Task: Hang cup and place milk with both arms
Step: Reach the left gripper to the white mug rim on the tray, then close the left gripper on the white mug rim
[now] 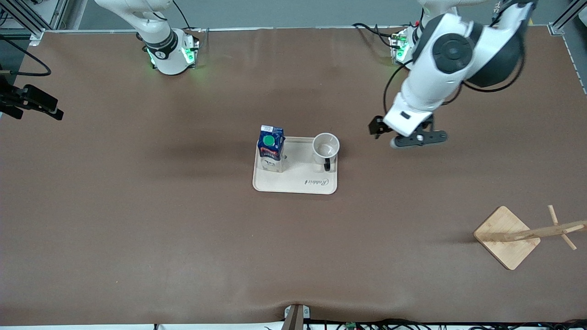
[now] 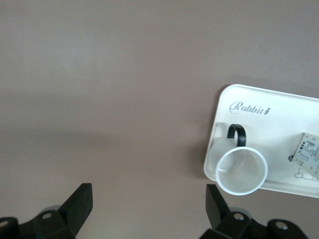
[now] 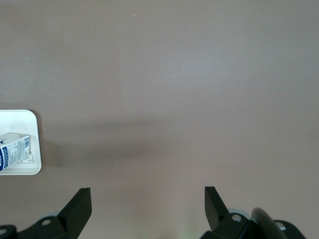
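L gripper [image 1: 403, 134], fingers wide, hovers over bare table beside the tray [image 1: 298, 185]; mug [image 1: 326, 147] and milk carton [image 1: 271, 147] upright on it, ungrasped. R gripper [image 3: 147, 206] wide, off-tray, probably waiting.

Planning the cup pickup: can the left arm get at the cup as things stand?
Probably yes. The left gripper is open over bare table beside the tray, at the cup's end. The cup stands upright, apart from the milk, nothing between.

One cup [image 1: 325, 146], one milk [image 1: 270, 147], one tray [image 1: 298, 183]
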{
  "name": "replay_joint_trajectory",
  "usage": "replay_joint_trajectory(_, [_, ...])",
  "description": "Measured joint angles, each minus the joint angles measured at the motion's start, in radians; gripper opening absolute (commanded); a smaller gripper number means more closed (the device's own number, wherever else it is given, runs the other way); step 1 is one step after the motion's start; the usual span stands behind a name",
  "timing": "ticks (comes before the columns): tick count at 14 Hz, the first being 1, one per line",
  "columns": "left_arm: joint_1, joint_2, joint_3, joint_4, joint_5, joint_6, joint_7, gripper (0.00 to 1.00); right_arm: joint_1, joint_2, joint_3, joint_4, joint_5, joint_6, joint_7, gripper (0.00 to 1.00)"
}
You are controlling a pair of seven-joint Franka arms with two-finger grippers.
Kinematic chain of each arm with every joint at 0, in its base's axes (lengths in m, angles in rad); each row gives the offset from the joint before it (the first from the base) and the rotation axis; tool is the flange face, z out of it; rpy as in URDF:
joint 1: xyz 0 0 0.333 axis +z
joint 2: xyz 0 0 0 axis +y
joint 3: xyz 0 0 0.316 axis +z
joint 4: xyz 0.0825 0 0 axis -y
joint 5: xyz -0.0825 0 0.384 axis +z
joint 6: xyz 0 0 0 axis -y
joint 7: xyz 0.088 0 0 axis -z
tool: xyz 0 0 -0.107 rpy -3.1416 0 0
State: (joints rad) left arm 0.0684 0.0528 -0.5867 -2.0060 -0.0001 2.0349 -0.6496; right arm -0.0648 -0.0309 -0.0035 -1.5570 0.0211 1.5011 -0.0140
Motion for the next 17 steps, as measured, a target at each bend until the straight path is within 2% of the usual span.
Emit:
replay_joint_trajectory(2, [-0.006, 0.031, -0.041, -0.067, 0.0, 0.101, -0.065, 0.97, 0.0, 0.0, 0.0, 0.0, 0.0, 0.0, 0.0, 1.0])
replay_joint_trajectory(4, [-0.037, 0.086, -0.05, -0.101, 0.0, 0.168, -0.13, 0.93, 0.0, 0.0, 0.0, 0.001, 0.0, 0.0, 0.0, 1.0])
replay_joint_trajectory(7, [-0.093, 0.186, -0.05, -0.106, 0.0, 0.257, -0.195, 0.75, 0.0, 0.001, -0.001, 0.001, 0.0, 0.0, 0.0, 1.0])
replay_joint_trajectory(11, [-0.116, 0.274, -0.05, -0.105, 0.061, 0.316, -0.24, 0.66, 0.0, 0.002, -0.001, 0.001, 0.0, 0.0, 0.0, 1.0])
replay_joint_trajectory(14, [-0.116, 0.336, -0.05, -0.102, 0.119, 0.344, -0.279, 0.52, 0.0, 0.004, -0.001, 0.001, 0.0, 0.0, 0.0, 1.0])
replay_joint_trajectory(15, [-0.116, 0.353, -0.05, -0.1, 0.126, 0.348, -0.284, 0.47, 0.0, 0.004, -0.001, 0.001, 0.0, 0.0, 0.0, 1.0])
replay_joint_trajectory(17, [-0.116, 0.377, -0.05, -0.092, 0.131, 0.361, -0.285, 0.22, 0.0, 0.004, -0.001, 0.001, 0.0, 0.0, 0.0, 1.0])
